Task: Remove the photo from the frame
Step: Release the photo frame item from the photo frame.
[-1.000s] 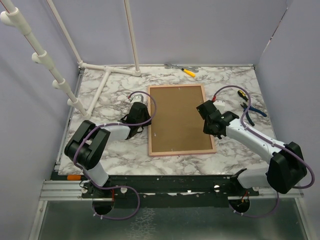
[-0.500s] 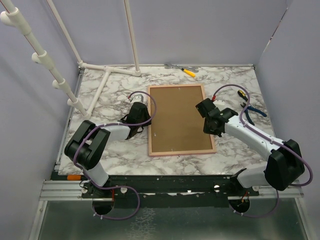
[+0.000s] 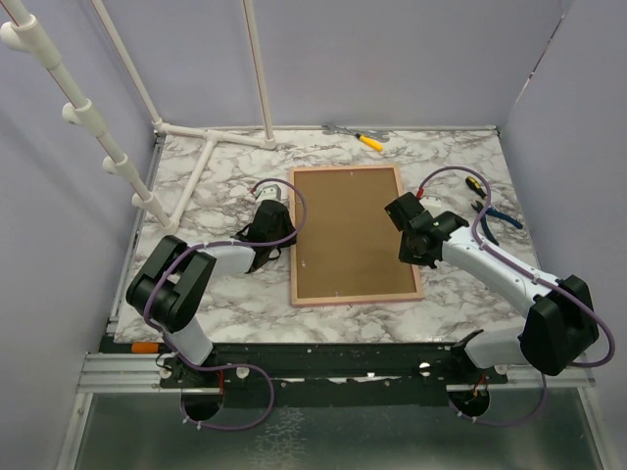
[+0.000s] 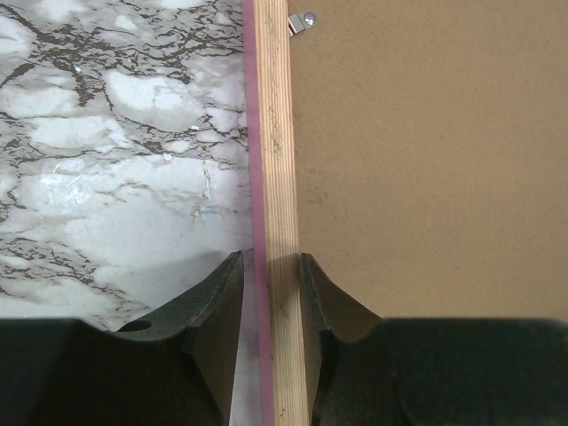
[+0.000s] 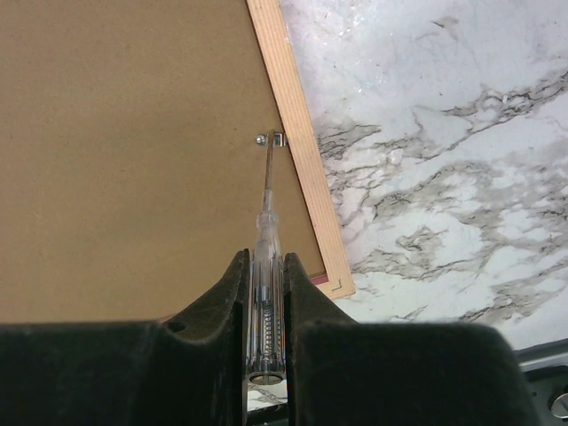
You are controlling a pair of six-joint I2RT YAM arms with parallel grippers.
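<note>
R end effector (image 5: 266,263) slightly leftward, clenched on screwdriver (image 5: 266,217); L end effector (image 4: 271,266) part open around frame (image 4: 426,160) rim.

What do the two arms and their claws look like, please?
The left arm and right arm have white links between chunky black joints, each trailed by a thin purple cable. The left claw and right claw each have two matte black fingers curving inward to narrow tips.
</note>
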